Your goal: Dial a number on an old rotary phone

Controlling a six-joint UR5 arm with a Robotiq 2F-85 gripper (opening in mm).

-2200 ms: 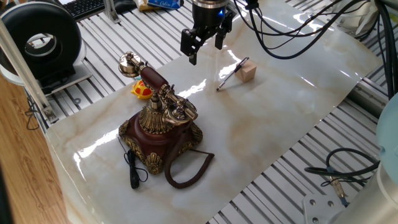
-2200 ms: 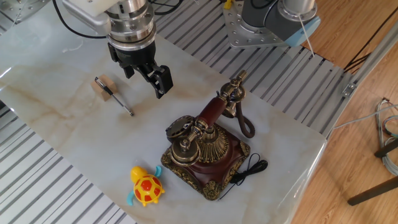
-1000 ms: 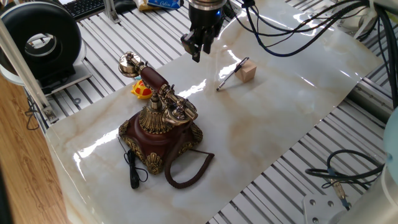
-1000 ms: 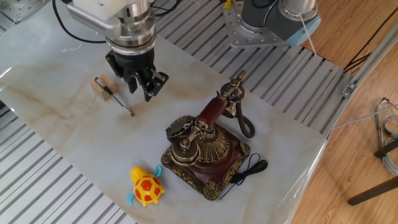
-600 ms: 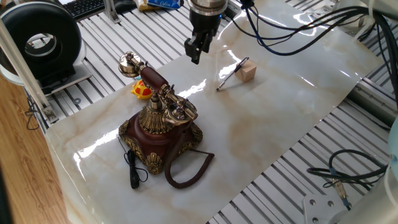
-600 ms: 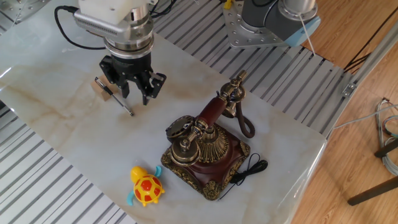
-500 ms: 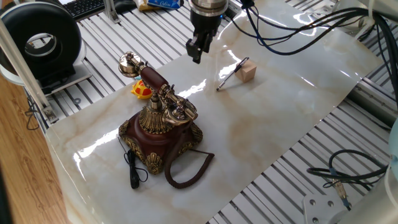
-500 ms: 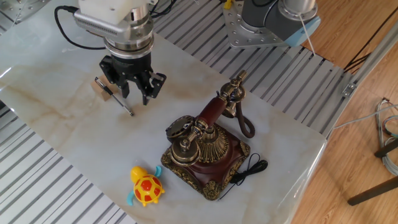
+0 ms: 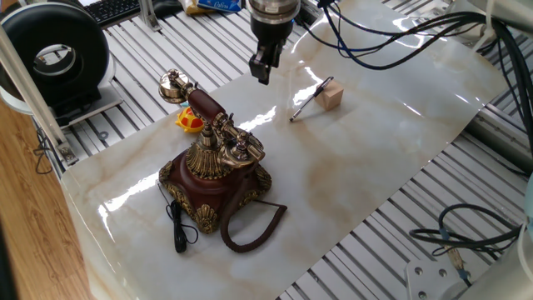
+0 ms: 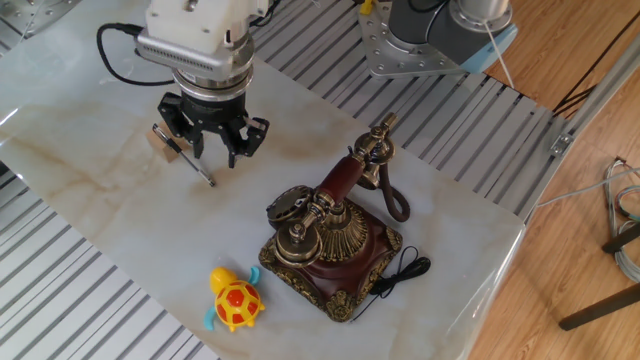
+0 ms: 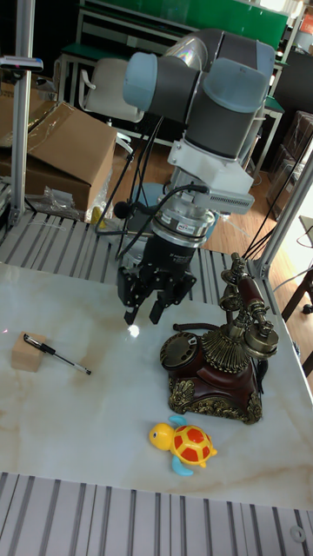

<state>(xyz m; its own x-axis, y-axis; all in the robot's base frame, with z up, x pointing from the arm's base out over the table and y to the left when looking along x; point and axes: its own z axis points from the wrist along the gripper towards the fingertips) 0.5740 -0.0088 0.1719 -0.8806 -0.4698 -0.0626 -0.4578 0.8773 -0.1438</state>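
The old rotary phone (image 9: 215, 171) (image 10: 325, 235) (image 11: 217, 360) stands on the marble sheet, with its red-and-brass handset lying across the brass cradle. Its dial (image 11: 178, 347) faces the stylus side, and the coiled cord (image 9: 250, 229) trails off the base. My gripper (image 9: 262, 71) (image 10: 210, 150) (image 11: 146, 314) hangs open and empty above the table, between the phone and a thin silver stylus (image 9: 306, 100) (image 11: 56, 352). It touches neither of them. In the other fixed view the gripper's body leaves the whole stylus (image 10: 200, 172) in view.
The stylus leans on a small wooden block (image 9: 334, 96) (image 11: 28, 354). A yellow-and-orange toy turtle (image 9: 190, 122) (image 10: 235, 298) (image 11: 187, 443) lies close to the phone's base. A black cable (image 9: 176, 229) lies beside the base. Slatted metal tabletop (image 9: 366, 242) surrounds the marble sheet.
The gripper has turned about its vertical axis, so its fingers now line up differently, and it has drifted slightly toward the stylus. It stays open. The phone, stylus and turtle have not moved.
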